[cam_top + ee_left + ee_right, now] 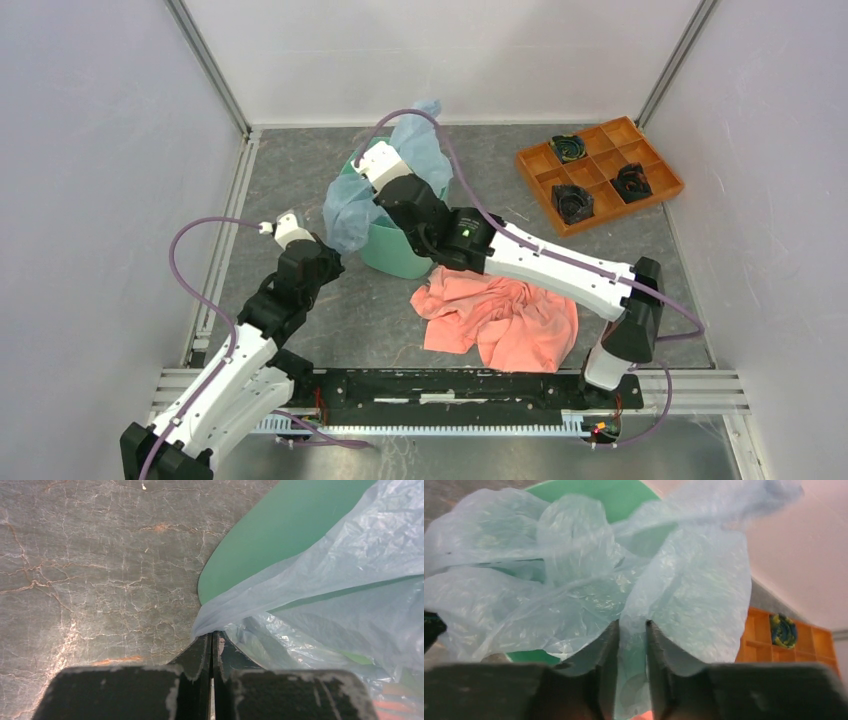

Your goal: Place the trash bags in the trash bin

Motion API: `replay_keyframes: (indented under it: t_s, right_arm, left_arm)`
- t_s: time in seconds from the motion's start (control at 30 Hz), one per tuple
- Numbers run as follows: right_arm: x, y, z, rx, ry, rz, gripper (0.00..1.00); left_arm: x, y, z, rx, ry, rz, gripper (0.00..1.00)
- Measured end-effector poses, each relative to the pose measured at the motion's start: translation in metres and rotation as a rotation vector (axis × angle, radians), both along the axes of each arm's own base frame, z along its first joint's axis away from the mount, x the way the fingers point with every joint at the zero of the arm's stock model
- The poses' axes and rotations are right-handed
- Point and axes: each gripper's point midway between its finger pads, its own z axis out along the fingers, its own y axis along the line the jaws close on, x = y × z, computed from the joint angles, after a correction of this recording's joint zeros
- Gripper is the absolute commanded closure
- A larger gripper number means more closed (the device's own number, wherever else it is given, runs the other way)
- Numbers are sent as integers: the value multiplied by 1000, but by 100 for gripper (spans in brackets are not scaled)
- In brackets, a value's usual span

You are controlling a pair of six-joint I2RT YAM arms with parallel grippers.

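The mint-green trash bin (395,255) stands mid-table. The pale blue trash bag (350,210) is draped over its rim, bunched above the opening and hanging down its left side. My left gripper (335,258) is at the bin's left side. In the left wrist view it (212,634) is shut on the bag's (350,560) edge, beside the bin wall (270,535). My right gripper (368,160) is over the bin. In the right wrist view it (631,622) is closing on a fold of the bag (574,580), with the bin rim (609,495) behind.
A salmon-pink cloth (500,315) lies crumpled just in front of the bin, under my right forearm. An orange compartment tray (625,212) holding dark rolled items sits at the back right and also shows in the right wrist view (764,640). White walls enclose the table.
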Motion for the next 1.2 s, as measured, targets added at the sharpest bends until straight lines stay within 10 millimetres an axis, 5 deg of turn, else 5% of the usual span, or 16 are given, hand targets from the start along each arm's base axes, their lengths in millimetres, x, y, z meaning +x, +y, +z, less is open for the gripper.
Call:
replay_keyframes:
  t_s: [0.3, 0.47, 0.67, 1.2]
  right_arm:
    - [-20, -59, -32, 114, -44, 9, 87]
    - [-21, -82, -26, 350, -106, 99, 74]
    - [-24, -85, -44, 496, -105, 208, 88]
    - [-20, -99, -45, 738, -2, 330, 86]
  left_arm:
    - [0, 6, -2, 18, 5, 27, 98]
    - [-2, 7, -3, 14, 10, 36, 98]
    - [-5, 8, 1, 2, -3, 35, 98]
    - [-8, -1, -12, -2, 54, -12, 98]
